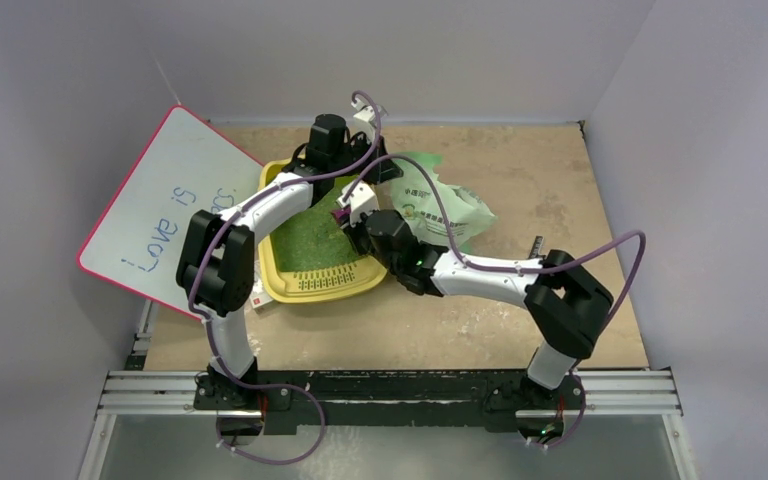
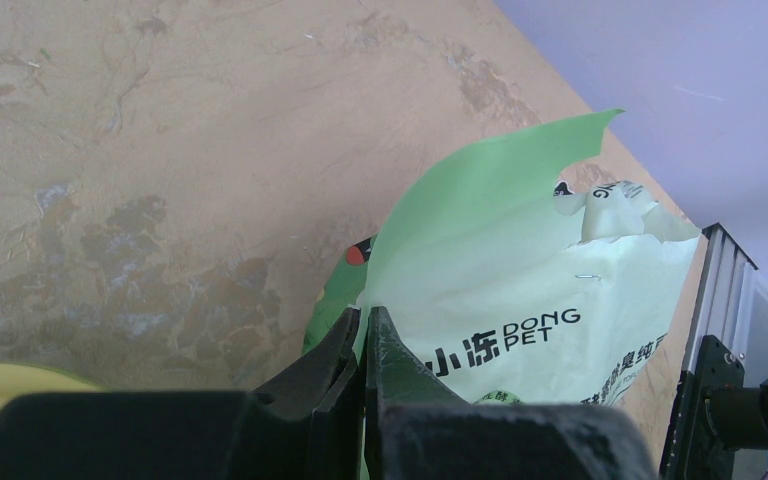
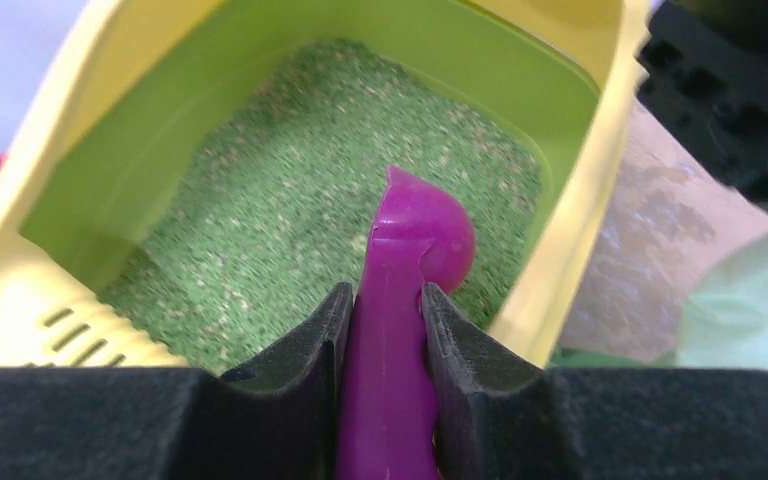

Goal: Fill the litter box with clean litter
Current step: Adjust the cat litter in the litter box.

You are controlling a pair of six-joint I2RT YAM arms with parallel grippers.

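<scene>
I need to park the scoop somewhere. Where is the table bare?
Bare table runs along the near edge, between the litter box and the mounting rail. Another patch lies right of the litter bag, out to the table's right edge. Crowded: the middle, around box and bag, and the left, under the whiteboard.

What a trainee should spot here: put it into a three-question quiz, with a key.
1. True or false: the litter box is empty.
2. The right end effector is shut on: A) a sponge, B) the purple scoop, C) a cup.
3. Fill in: the left end effector pinches the edge of the pale green ____.
Key: 1 false, green litter covers its floor; 2 B; 3 bag.
</scene>
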